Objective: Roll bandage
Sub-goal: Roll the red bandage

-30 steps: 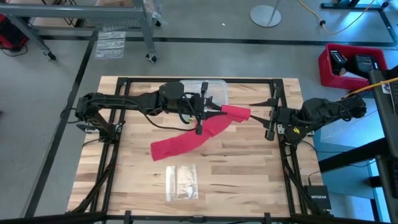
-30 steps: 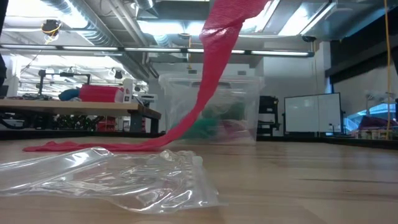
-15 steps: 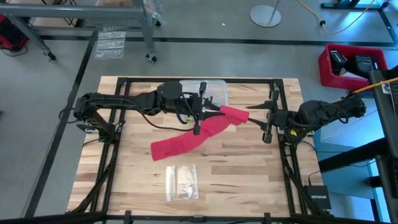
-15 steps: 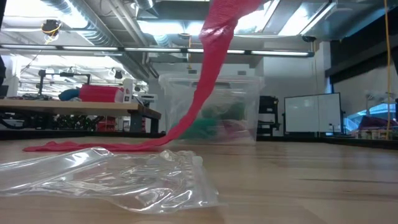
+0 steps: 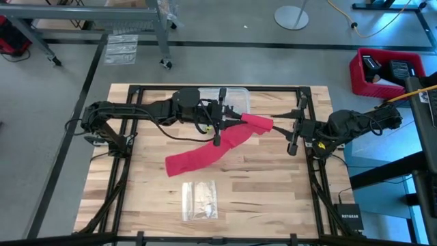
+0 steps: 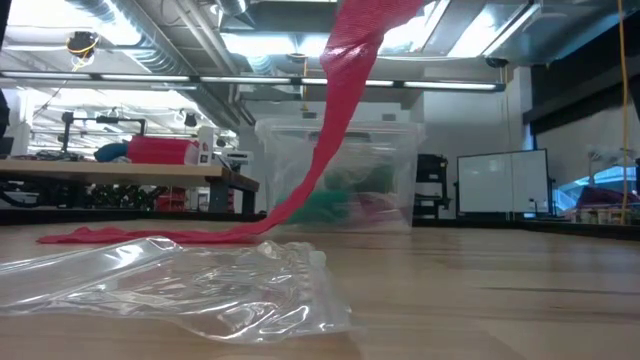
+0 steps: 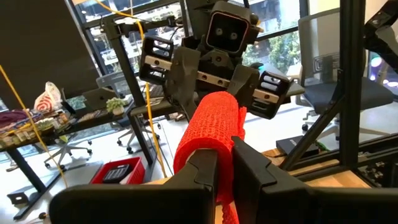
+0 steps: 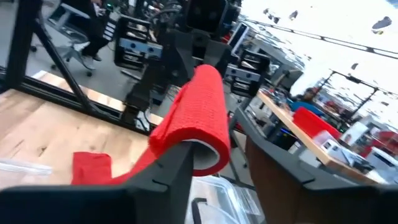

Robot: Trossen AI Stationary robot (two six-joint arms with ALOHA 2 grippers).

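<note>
Left tool (image 7: 224, 163) pinches bandage (image 7: 208, 127) roll, tail trailing

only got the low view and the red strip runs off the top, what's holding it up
Observer: The left gripper is shut on the bandage, just below its rolled end.
Operator: where's the right arm
Observer: The right gripper faces the roll from the opposite side, jaws open, one on each side of it.
Operator: how much is rolled
Observer: Only a short roll at the raised end; the rest hangs down to the table.
</note>
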